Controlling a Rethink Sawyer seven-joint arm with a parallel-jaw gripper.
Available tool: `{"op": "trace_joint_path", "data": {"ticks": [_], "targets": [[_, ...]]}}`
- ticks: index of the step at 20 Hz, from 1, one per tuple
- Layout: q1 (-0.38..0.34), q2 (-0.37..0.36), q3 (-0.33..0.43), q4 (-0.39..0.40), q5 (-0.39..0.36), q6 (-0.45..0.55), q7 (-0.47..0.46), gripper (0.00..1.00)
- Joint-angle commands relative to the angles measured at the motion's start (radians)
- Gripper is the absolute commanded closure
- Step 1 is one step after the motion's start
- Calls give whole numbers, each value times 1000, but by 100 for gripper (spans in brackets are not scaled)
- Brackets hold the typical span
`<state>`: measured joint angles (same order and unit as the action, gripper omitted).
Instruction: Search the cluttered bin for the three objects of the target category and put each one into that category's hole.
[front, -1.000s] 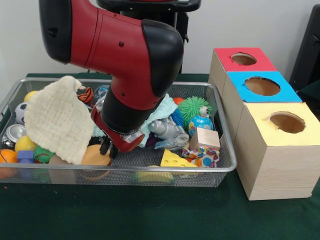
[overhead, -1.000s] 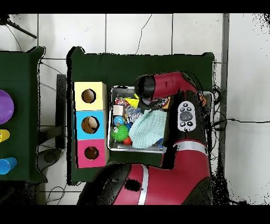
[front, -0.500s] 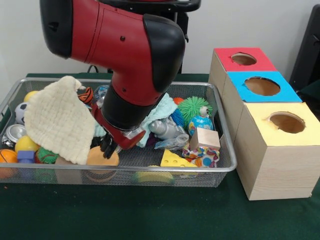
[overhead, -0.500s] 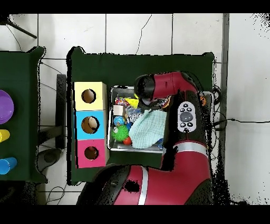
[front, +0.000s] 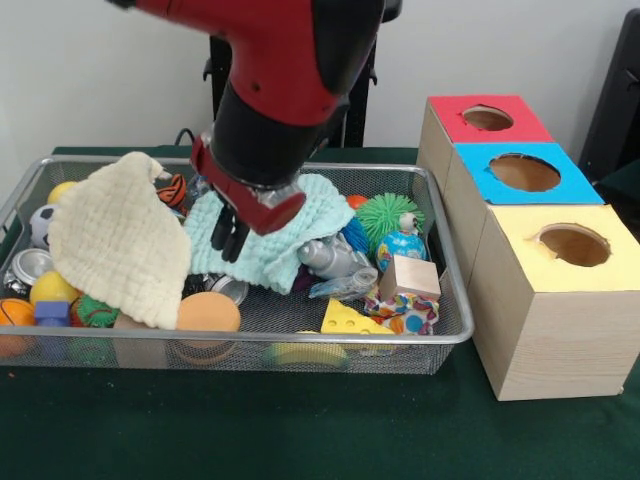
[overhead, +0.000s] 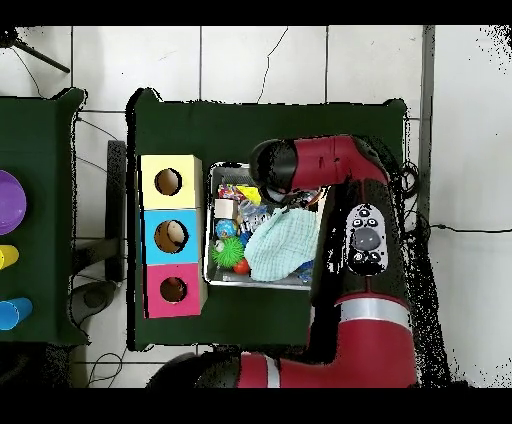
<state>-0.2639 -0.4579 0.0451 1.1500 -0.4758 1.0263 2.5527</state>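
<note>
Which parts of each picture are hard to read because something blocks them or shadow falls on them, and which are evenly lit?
Front view: the arm cuts off at the top edge and hides part of the mint cloth; the boxes are evenly lit, without glare. Overhead view: the arm covers the right half of the bin, so the gripper shows only in the front view.

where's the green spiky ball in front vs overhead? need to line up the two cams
Front view: the green spiky ball lies at the far right of the wire bin, near the blue-topped box.
Overhead view: the green spiky ball is in the bin's lower left, beside the box row.
Shared landmark: the blue-topped box, the middle of the three boxes, sits next to the ball in both views.
</note>
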Motion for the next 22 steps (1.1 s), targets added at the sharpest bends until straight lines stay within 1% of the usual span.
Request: {"op": "trace_joint_path", "data": {"ticks": [1,6,8,11,12,15,22], "targets": [[3,-90,75,143,54,89,-181,100],[29,-7,68,57,16,106,-176,100],[29,11,66,39,4,100,-180,100],[23,19,68,34,-5,81,-200,100],[24,22,65,30,-6,79,-204,0],[26,18,62,38,-11,64,-202,0],[23,36,71,43,-18,23,-213,0]]}}
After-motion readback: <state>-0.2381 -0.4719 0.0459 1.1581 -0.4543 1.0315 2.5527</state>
